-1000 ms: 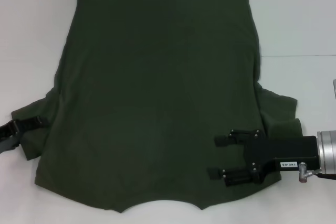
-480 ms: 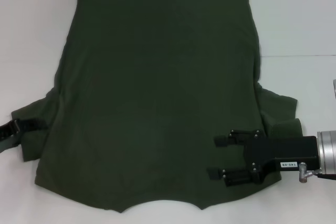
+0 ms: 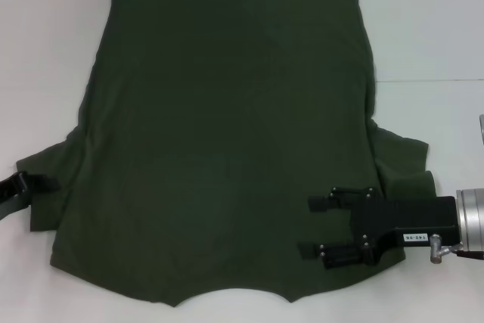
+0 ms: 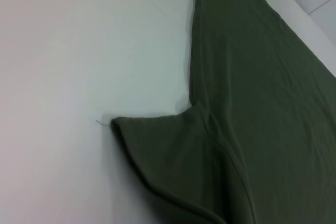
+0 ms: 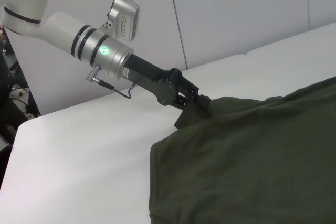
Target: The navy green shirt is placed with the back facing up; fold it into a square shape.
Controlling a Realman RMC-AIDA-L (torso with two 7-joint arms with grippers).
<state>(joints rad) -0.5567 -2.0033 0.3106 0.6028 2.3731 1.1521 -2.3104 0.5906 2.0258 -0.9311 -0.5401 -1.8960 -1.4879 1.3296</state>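
Note:
The navy green shirt (image 3: 227, 134) lies flat on the white table (image 3: 431, 28), hem at the far side and curved neckline at the near edge. My left gripper (image 3: 34, 184) is at the outer edge of the shirt's left sleeve (image 3: 49, 160), low over the table. It also shows in the right wrist view (image 5: 198, 100), touching the sleeve's edge. My right gripper (image 3: 314, 225) is open and empty. It hovers over the shirt's near right part, beside the right sleeve (image 3: 404, 160). The left wrist view shows the left sleeve (image 4: 168, 150) and the shirt's side edge.
A seam in the table top (image 3: 431, 80) runs off to the right of the shirt. Bare white table surrounds the shirt on the left (image 4: 79, 51) and the far side. A pale wall (image 5: 236, 9) stands behind the table in the right wrist view.
My left gripper has partly closed. The left sleeve's near corner has shifted slightly; the rest of the shirt and my right gripper have not moved.

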